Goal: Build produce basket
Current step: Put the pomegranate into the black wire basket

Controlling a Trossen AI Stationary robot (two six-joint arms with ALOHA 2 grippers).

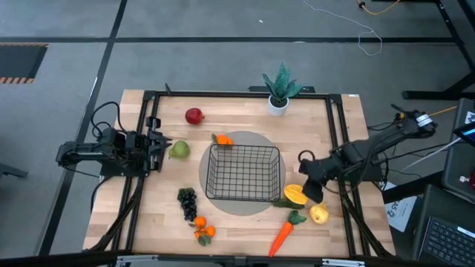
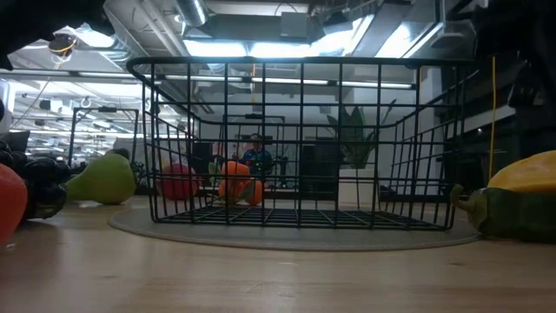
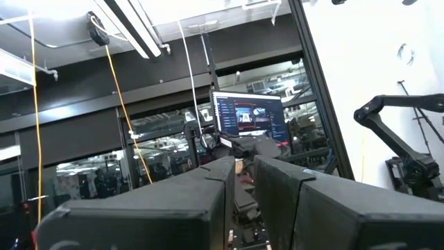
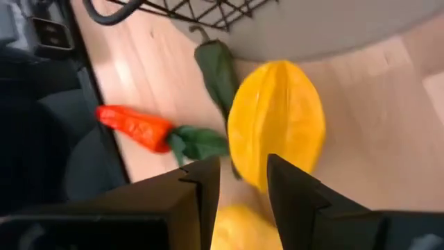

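The black wire basket (image 1: 241, 172) stands empty on a round grey mat (image 1: 256, 137) at the table's middle; the low view shows it too (image 2: 300, 143). My right gripper (image 1: 310, 185) hovers open at the basket's right, over the yellow-orange squash (image 4: 277, 125) and the yellow pear (image 4: 239, 229). The carrot (image 4: 135, 128) lies beside them. My left gripper (image 1: 163, 145) waits slightly open at the table's left, next to the green pear (image 1: 179, 150). A red pomegranate (image 1: 194, 116), an orange (image 1: 222, 139), black grapes (image 1: 187, 201) and small oranges (image 1: 202, 226) lie around the basket.
A potted green plant (image 1: 280, 90) stands at the far edge behind the basket. A black frame (image 1: 141, 133) runs along the table's left, far and right sides. Bare wood shows between the basket and the near edge.
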